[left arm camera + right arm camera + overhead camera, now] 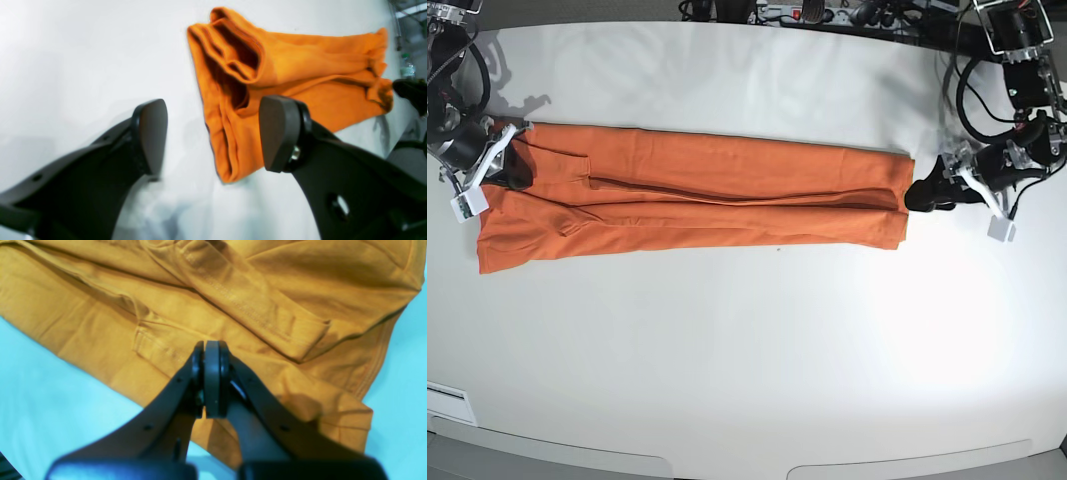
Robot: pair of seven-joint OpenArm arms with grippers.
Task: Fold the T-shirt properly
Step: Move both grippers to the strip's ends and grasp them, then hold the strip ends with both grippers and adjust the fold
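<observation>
The orange T-shirt (707, 190) lies on the white table (747, 350), folded lengthwise into a long flat strip. My left gripper (924, 194) hovers at the strip's right end. In the left wrist view it (213, 133) stands open, both pads bare, with the layered end of the T-shirt (300, 66) just beyond them. My right gripper (513, 170) is over the strip's left end. In the right wrist view it (211, 350) is shut just above the T-shirt (100, 323), near a sleeve hem, and no fabric shows between the pads.
Cables and a power strip (827, 12) run along the table's far edge. The arms' bases stand at the far left and far right corners. A small bottle (407, 66) stands off the table beyond the shirt.
</observation>
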